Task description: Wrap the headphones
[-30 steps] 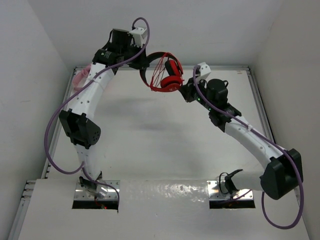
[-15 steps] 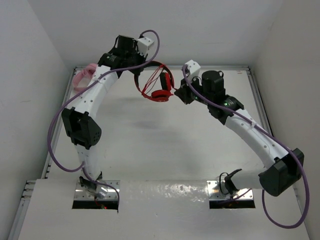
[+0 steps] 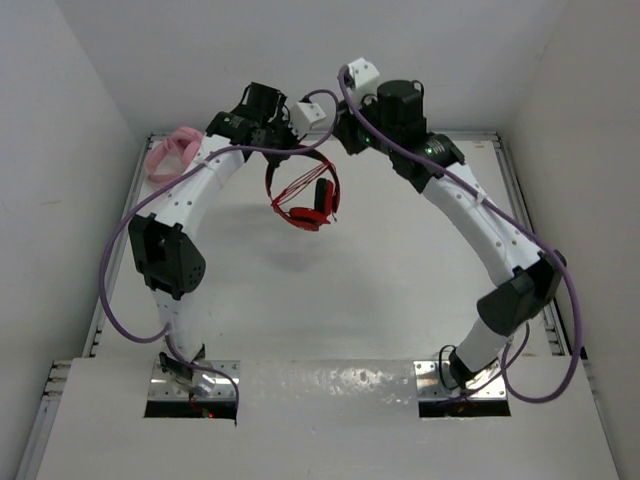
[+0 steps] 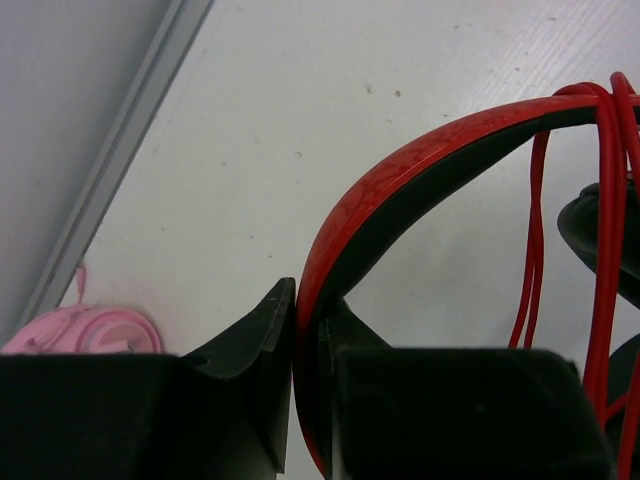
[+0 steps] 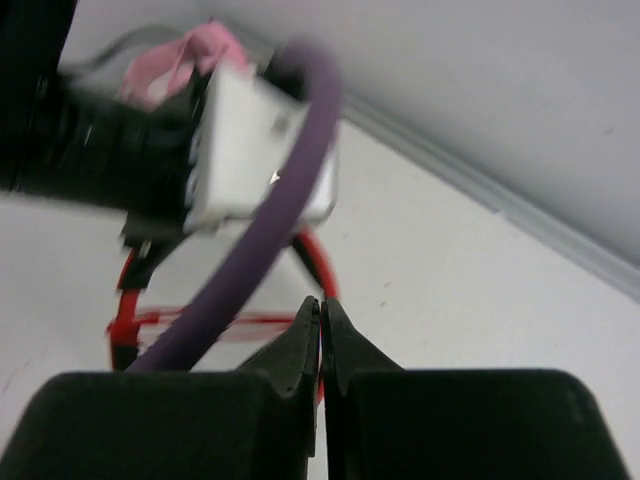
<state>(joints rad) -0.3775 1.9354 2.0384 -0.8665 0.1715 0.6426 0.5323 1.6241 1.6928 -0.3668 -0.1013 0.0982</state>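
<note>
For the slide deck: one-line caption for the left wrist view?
Left hand clamped on the red headphones, cord strands hanging at right, pink headphones on the table behind.

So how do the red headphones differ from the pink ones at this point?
Colour: the red headphones are bright red with a black-lined band; the pink headphones are pale pink.
Support: the red headphones hang above the table, band clamped in the left hand; the pink headphones lie on the table at its far-left corner, untouched.
Both are toward the table's far edge.
</note>
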